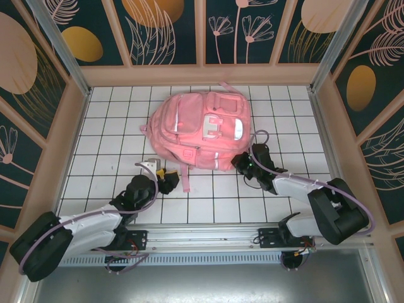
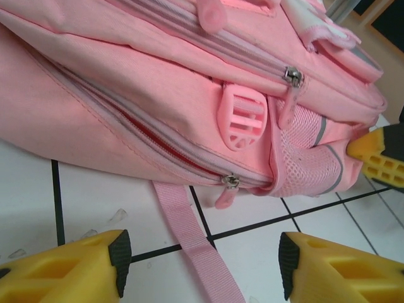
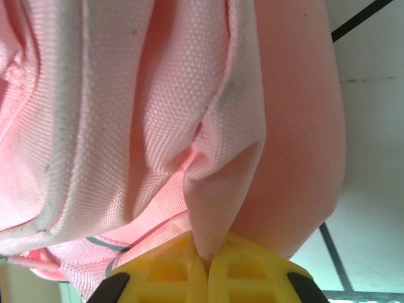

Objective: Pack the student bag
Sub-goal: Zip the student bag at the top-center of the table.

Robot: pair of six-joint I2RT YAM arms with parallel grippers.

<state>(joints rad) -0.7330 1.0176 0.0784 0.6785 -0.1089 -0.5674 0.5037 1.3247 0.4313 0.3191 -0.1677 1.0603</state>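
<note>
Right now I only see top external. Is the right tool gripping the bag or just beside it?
Observer: Gripping. The right tool is shut on a fold of pink fabric of the student bag.
Operator: Left tool?
Observer: The left tool is open, off the bag; a pink strap lies on the table between its fingers.
Operator: Nearest zip?
Observer: Its slider sits at the corner, beside the mesh pocket.

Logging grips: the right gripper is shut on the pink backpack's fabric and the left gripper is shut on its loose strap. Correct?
No: the left gripper is open, jaws apart either side of the strap, as the left wrist view shows. The right gripper is indeed shut on fabric of the pink backpack.
</note>
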